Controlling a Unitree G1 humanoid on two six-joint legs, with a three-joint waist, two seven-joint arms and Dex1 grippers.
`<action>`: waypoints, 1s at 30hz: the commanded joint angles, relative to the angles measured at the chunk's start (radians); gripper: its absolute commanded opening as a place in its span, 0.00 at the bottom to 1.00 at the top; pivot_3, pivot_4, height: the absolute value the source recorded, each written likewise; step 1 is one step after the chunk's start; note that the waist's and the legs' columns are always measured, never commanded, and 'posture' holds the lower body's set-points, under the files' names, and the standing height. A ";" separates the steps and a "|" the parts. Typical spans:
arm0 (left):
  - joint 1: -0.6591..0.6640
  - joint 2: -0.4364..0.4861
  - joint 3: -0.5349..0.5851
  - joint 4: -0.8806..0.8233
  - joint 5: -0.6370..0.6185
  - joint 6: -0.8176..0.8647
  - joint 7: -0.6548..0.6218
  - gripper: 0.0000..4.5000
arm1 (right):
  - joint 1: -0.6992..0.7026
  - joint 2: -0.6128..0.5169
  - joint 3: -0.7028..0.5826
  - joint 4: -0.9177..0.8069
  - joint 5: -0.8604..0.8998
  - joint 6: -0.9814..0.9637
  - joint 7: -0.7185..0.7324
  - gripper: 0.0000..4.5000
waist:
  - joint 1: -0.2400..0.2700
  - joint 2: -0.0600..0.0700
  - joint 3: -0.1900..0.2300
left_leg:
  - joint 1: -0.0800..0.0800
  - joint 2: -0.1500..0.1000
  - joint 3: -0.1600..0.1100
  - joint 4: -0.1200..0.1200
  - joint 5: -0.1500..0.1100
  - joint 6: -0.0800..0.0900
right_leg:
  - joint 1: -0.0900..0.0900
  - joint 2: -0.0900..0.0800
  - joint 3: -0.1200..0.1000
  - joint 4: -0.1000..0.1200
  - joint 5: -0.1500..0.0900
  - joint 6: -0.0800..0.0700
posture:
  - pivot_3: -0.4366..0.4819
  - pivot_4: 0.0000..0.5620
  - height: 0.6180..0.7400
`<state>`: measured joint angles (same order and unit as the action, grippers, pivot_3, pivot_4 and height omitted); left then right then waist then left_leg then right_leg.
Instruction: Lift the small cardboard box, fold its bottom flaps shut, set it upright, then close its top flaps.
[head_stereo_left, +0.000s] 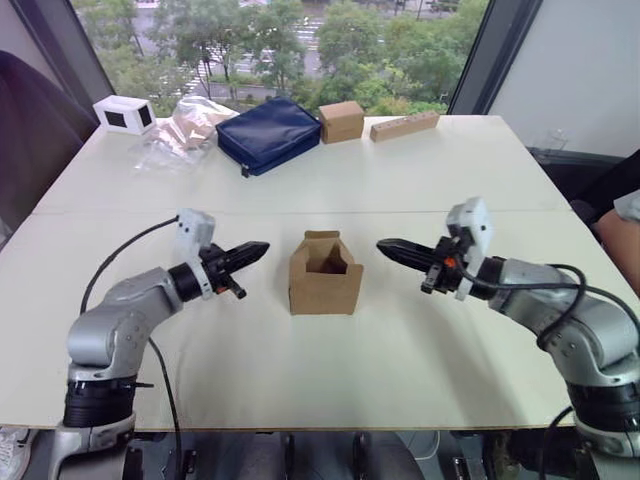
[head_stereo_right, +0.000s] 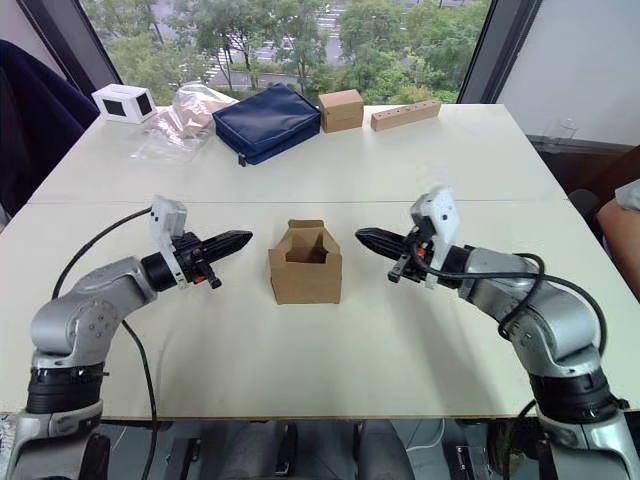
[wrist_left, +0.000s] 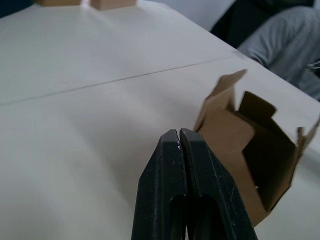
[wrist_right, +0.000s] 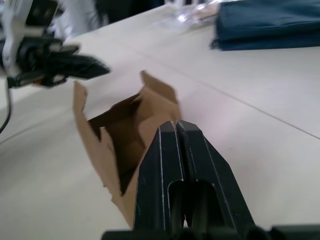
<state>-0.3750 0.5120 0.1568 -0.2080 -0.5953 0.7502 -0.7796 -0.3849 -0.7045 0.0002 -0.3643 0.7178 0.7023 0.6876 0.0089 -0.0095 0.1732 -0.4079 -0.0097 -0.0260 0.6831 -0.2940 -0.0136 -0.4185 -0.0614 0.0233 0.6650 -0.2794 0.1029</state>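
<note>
Left eye view: the small cardboard box (head_stereo_left: 325, 282) stands upright on the white table (head_stereo_left: 400, 180), near the table's middle and a little toward the robot, its open end facing up. The top flaps (head_stereo_left: 322, 243) stand raised around the opening, and the dark inside of the carton shows between them (the bottom flaps, under the box, cannot be seen). The left gripper (head_stereo_left: 258, 248) hovers just to the left of the box, apart from it, with its two black fingers pressed together and pointing at the box. The right gripper (head_stereo_left: 386, 246) hovers on the opposite side, also apart from the box, its fingers likewise pressed together and aimed inward. In the left wrist view the closed fingers (wrist_left: 186, 165) sit just beside the box wall without a clear touch. Along the far edge of the table lie a white device (head_stereo_left: 124, 114), a clear plastic bag (head_stereo_left: 185, 124), a navy pouch (head_stereo_left: 268, 133), a squarer tan box (head_stereo_left: 341, 121) and a long tan block (head_stereo_left: 404, 125).
</note>
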 joint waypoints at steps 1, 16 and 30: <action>-0.008 0.018 0.000 0.033 0.015 -0.045 -0.013 0.01 | 0.005 -0.006 0.022 0.025 -0.059 -0.022 0.028 0.00 | 0.000 0.000 0.000 | 0.000 0.000 0.000 0.000 0.000 0.000 | 0.000 0.000 0.000 0.000 0.000 0.000 | 0.48 0.27 1.00; 0.140 -0.019 -0.124 -0.001 0.057 -0.069 0.020 0.01 | 0.135 0.133 0.127 0.073 -0.230 -0.063 -0.009 0.00 | -0.002 0.000 0.000 | 0.000 0.000 0.000 0.000 0.000 0.000 | 0.000 0.000 0.000 0.000 0.000 0.000 | 0.48 0.27 1.00; 0.234 0.009 -0.168 -0.086 0.035 -0.035 -0.020 0.01 | 0.222 0.172 0.152 -0.053 -0.204 0.024 -0.013 0.00 | -0.003 0.000 0.000 | 0.000 0.000 0.000 -0.001 0.000 0.000 | 0.000 -0.001 0.000 0.000 0.000 0.000 | 0.48 0.27 1.00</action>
<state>-0.1471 0.5287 -0.0104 -0.2405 -0.5203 0.7073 -0.7849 -0.1643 -0.5483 0.1413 -0.3613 0.4939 0.7238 0.6717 0.0057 -0.0093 0.1730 -0.4075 -0.0095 -0.0262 0.6823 -0.2941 -0.0136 -0.4184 -0.0619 0.0234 0.6648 -0.2795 0.1028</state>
